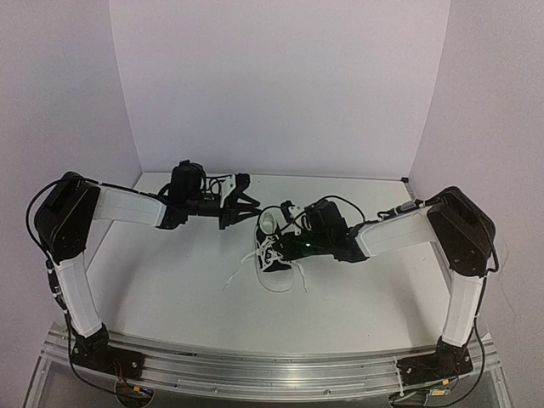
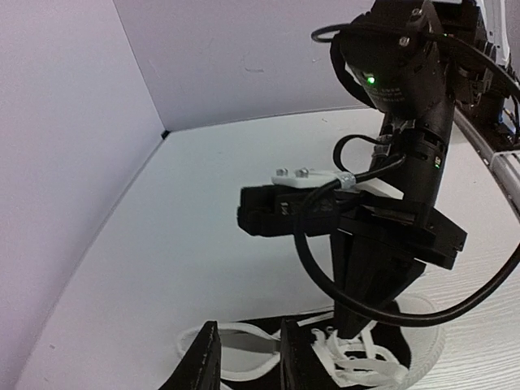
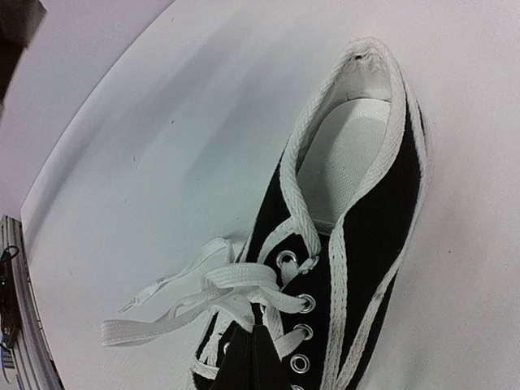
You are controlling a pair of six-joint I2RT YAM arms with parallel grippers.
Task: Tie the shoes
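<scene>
Right hand (image 3: pixel 253 349) sits directly over the sneaker (image 3: pixel 382 219) with its fingers closed together, their dark tip pressed in where the laces (image 3: pixel 236 280) cross above the upper eyelets; whether a strand is actually pinched there cannot be told. The sneaker lies on its sole near the middle of the worktop (image 1: pixel 170 280). Its long axis runs roughly from the far wall toward the arm bases, with the open heel at the far end and the white toe cap at the near end. The knot is not yet made. One flat lace end (image 3: pixel 142 329) trails loose onto the worktop on the side toward the left arm, and the overhead view shows another strand straying off the other side near the toe. The right arm reaches in from the right, across that axis, so it is plainly the nearer one and already on the lacing. Left hand (image 2: pixel 250 333) hovers off the heel end, toward the left and the back wall, near the sneaker but apart from it. Its two fingers stand apart with a gap between them and seem to hold nothing. They point toward the collar and the right hand. As I judge it, the coming move turns on the left hand travelling a short way toward the toe along the sneaker's left flank to reach the loose end.
</scene>
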